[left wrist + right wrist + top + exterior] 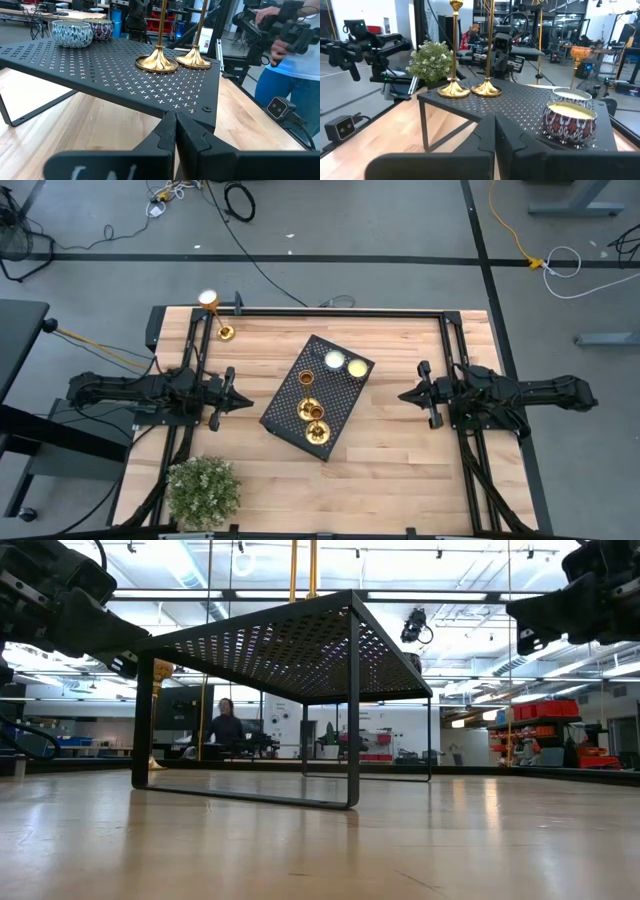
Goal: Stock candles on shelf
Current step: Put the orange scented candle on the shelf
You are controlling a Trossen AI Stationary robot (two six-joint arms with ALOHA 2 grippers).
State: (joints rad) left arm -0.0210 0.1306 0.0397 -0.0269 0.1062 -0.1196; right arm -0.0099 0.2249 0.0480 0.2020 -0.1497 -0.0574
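Brass-based candles: two stand on the shelf [318,397], a third candle [217,317] waits at the table's far left corner. Left gripper [244,400] and right gripper [406,394] hover closed, empty. Probably top-heavy, slippery; grasp the stem low.

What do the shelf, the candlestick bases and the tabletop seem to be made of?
Shelf: looks like black painted metal, matte, punched with small cross-shaped holes.
Candlestick bases: likely polished brass or gold-plated metal, since they show bright reflections.
Tabletop: pale wood planks, with visible grain and seams and a light sheen.
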